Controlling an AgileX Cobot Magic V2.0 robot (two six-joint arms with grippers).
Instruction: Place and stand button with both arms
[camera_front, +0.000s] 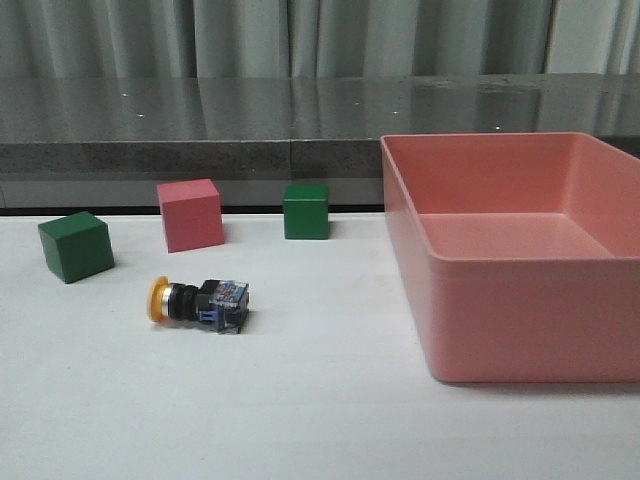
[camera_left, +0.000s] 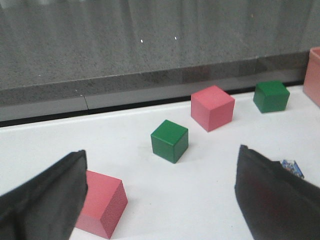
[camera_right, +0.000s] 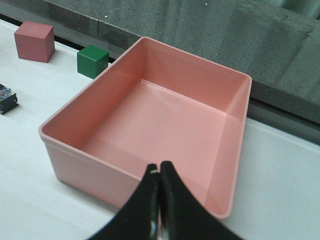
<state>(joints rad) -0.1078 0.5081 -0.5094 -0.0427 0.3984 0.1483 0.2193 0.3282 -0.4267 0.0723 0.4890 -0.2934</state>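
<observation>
Sideways on the white table (camera_front: 320, 420) lies the button (camera_front: 199, 301), toward the left half and well back from the near edge, yellow cap pointing to the left edge, blue and clear block base to the right. Not standing, and touched by nothing. Behind it, nearer the far edge: a green cube (camera_front: 76, 246) at far left, a pink cube (camera_front: 190, 214), then a second green cube (camera_front: 306, 211). Filling the right side, a pink bin (camera_front: 520, 330), holding nothing.

Left gripper (camera_left: 160, 195) spread wide, empty, black fingers (camera_left: 45, 200) far apart. Only a corner of the button's base (camera_left: 292, 168) peeking past one finger in the left wrist view, so outside the gap, just beside that finger. A further pink cube (camera_left: 102, 202) close by the other finger.

Right gripper (camera_right: 159, 200) closed tight, fingertips meeting, nothing between them, hanging over the bin's near wall (camera_right: 90, 170). Button base (camera_right: 7, 98) glimpsed well apart, beyond the bin toward the left edge.
</observation>
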